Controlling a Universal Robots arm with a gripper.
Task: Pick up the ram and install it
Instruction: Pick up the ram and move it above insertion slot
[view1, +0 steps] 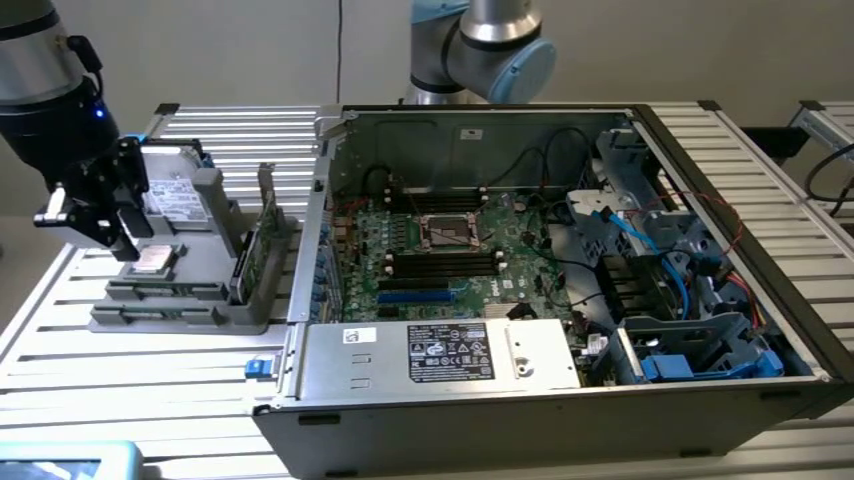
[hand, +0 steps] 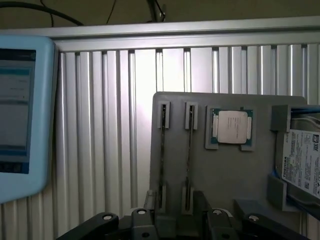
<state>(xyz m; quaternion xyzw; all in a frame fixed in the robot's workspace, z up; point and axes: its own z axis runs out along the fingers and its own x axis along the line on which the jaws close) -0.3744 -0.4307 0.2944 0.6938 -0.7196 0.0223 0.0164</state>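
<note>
Hand (view1: 107, 235): open, empty, over the tray (hand: 225, 170).
Ram (hand: 189, 150): probably light, stiff, fragile.
Hold: I'd pinch its flat faces midway.

arm (view1: 40, 70): at exterior view's left, wrist turned down | claw (view1: 118, 240): pointing down, jaws parted

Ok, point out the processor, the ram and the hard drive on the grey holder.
processor (hand: 230, 126), wrist view, middle of its silver lid.
ram (hand: 189, 150), wrist view, edge of the stick nearer the processor.
hard drive (hand: 301, 160), wrist view, on its white label.
</note>
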